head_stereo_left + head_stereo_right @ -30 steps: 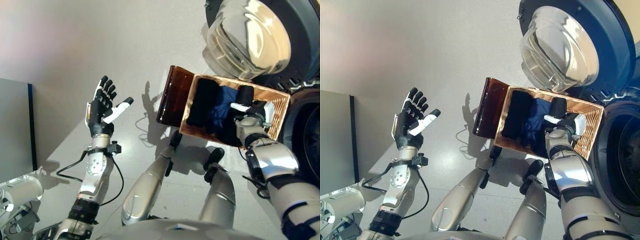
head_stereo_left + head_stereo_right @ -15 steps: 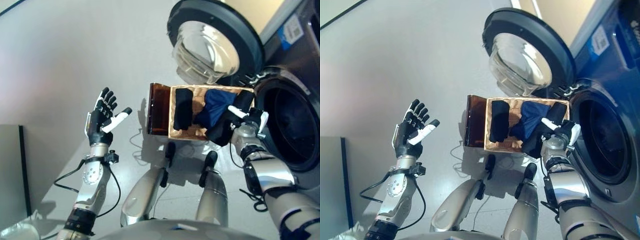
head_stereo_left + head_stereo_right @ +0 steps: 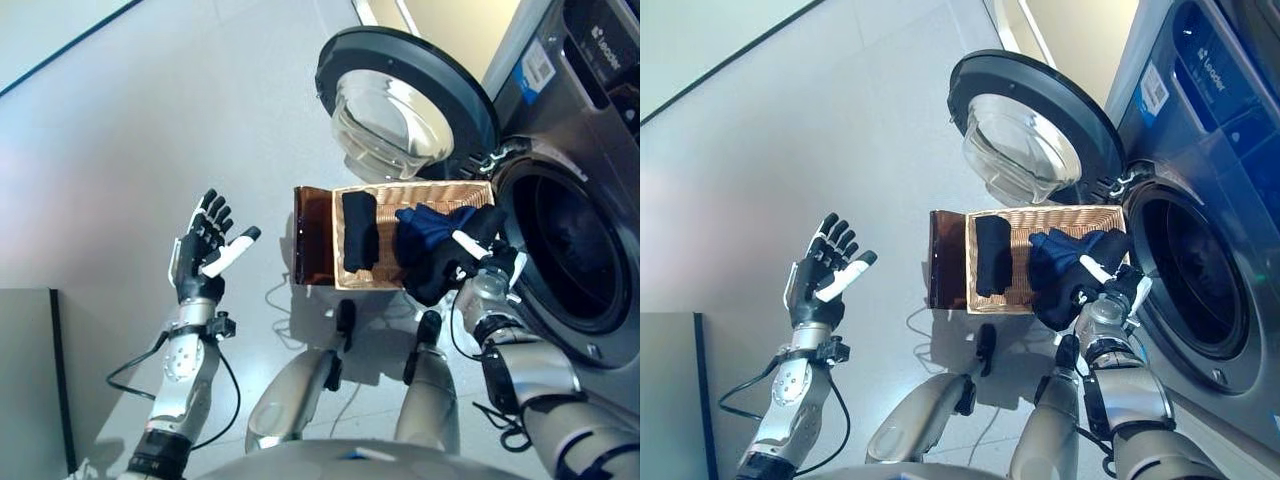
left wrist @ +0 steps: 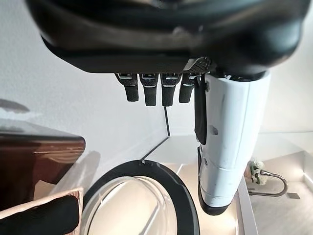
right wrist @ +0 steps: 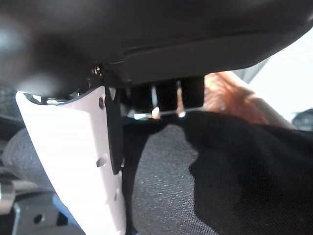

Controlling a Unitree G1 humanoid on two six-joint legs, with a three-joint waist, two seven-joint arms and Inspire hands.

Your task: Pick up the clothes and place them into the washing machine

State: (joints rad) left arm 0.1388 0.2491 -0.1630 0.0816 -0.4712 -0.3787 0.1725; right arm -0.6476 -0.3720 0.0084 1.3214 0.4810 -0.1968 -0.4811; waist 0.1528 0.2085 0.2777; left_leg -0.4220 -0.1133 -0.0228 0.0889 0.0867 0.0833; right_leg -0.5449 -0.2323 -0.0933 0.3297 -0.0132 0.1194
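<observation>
The right robot hand is pinching a dark cloth between its thumb and curled fingers, and the cloth is hanging down at the basket's edge, on the side nearest the washing machine. A moment ago this robot hand was reaching down into the basket; now the cloth is lifted and bunched up, and the round hole of the machine is showing much more, because the head is looking over that way. But I think the picking part is not done yet and the putting-in part has not started.

The left robot hand is staying up in the air, well away from the basket, with its fingers spread apart and holding nothing.

Inside the basket, a blue cloth is lying crumpled just beside the lifted one, and a black folded cloth is lying flat at the other end.

Behind the basket, the machine's round door is hanging wide open.
</observation>
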